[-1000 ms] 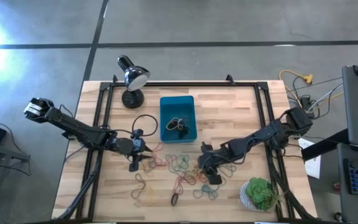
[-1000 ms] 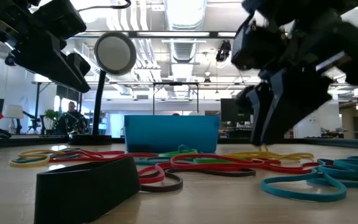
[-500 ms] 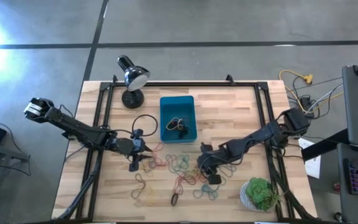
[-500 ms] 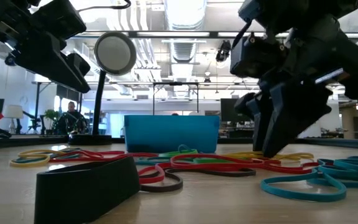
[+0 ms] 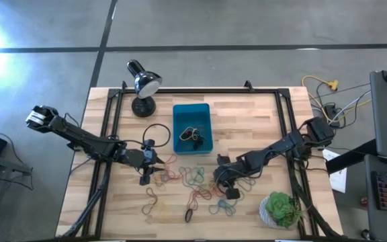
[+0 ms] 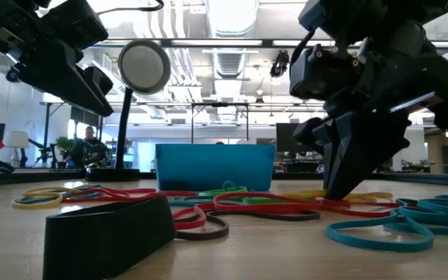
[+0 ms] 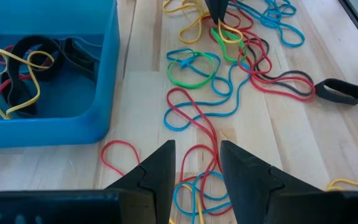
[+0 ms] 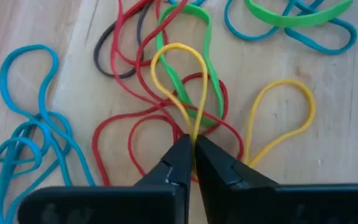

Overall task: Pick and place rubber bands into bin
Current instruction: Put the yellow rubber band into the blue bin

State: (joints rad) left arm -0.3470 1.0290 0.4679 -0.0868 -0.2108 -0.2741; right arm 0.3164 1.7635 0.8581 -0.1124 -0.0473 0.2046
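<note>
Several coloured rubber bands (image 5: 190,183) lie tangled on the wooden table, near the teal bin (image 5: 191,115). A few more bands (image 7: 23,68) lie inside the bin. My right gripper (image 8: 193,146) stands tip-down in the right part of the pile (image 6: 341,187) and is shut on a yellow band (image 8: 180,74). My left gripper (image 7: 194,158) hovers open over the pile's left part (image 5: 146,176), above red and blue loops. A wide black band (image 7: 344,91) lies at the pile's near edge. My right gripper pinches the yellow band between its two fingertips at the loop's narrow end (image 8: 194,127), coming from above and pointing down. The rest of the loop lies flat on the table over red and green bands.
A black desk lamp (image 5: 143,84) stands at the far left of the table and a green plant in a white pot (image 5: 281,208) at the near right corner. A black frame (image 5: 200,91) runs round the tabletop. Cables (image 5: 328,97) hang off the right side.
My right gripper has moved down onto the pile, and its fingertips have come together on the yellow band. My left arm has stayed still.
</note>
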